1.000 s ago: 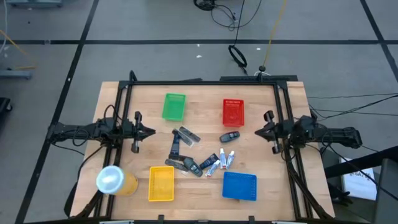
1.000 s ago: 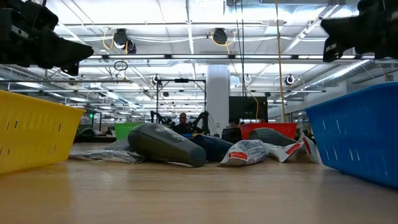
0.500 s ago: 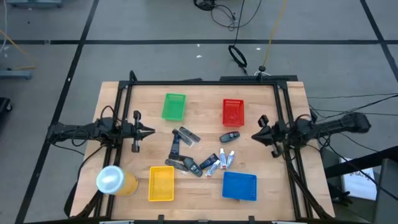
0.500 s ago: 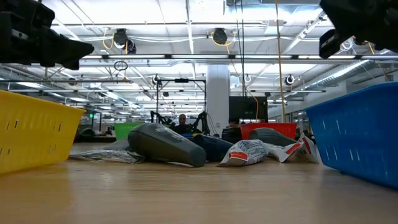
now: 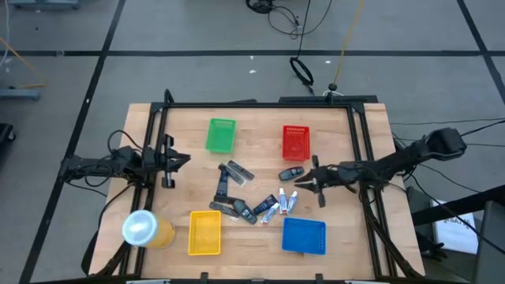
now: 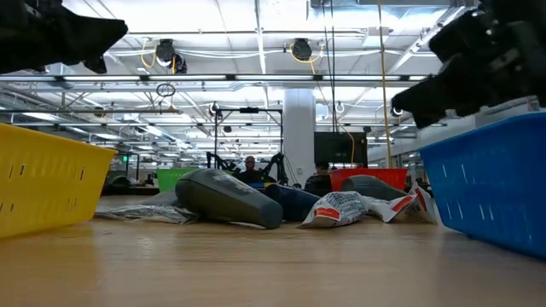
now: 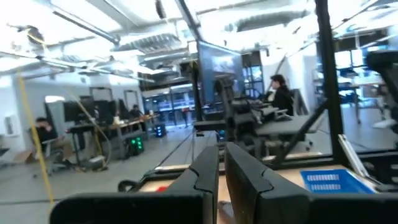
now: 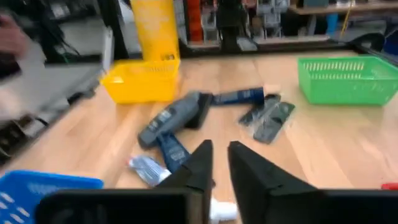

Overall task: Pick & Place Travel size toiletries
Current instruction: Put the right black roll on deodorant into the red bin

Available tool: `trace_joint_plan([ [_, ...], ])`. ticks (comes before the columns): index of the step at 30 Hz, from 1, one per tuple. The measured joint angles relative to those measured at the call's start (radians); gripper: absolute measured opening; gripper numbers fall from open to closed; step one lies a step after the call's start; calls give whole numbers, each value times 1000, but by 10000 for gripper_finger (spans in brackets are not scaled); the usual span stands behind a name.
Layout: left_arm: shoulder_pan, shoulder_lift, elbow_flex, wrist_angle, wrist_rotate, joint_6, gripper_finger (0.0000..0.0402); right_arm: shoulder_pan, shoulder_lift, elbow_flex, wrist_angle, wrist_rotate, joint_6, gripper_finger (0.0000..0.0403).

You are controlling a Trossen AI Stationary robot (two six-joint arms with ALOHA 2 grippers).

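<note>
Setting: an open-plan robotics lab or industrial workshop. Indicators: exposed ceiling trusses (image 6: 256,81) with strip lighting, a white structural column (image 6: 299,128), further workstations with monitors (image 7: 221,65), seated people (image 7: 280,99), loose cables (image 5: 300,71) on the grey floor at 12 o'clock, and a framed wooden worktable (image 5: 252,142).

Bright overhead light — blurred wrist views
</note>
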Motion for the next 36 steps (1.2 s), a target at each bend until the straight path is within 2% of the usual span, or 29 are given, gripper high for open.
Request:
trace_joint_plan([
  [9, 0, 0, 0, -27, -32, -70, 31, -82, 114, 297, -607, 3, -91, 195],
  [13, 1, 0, 0, -28, -32, -70, 31, -104, 189, 357, -661, 2, -169, 244],
  [17, 1, 0, 0, -28, -32, -71, 31, -121, 263, 375, -662, 5, -243, 272],
  [21, 1, 0, 0, -29, -32, -73, 31, -146, 319, 377, -645, 12, -277, 278],
  [25, 1, 0, 0, -29, -32, -73, 31, -169, 365, 376, -651, 6, -281, 268],
  [36, 1, 0, 0, -35, -32, -73, 31, -159, 392, 377, -664, 3, -338, 181],
])
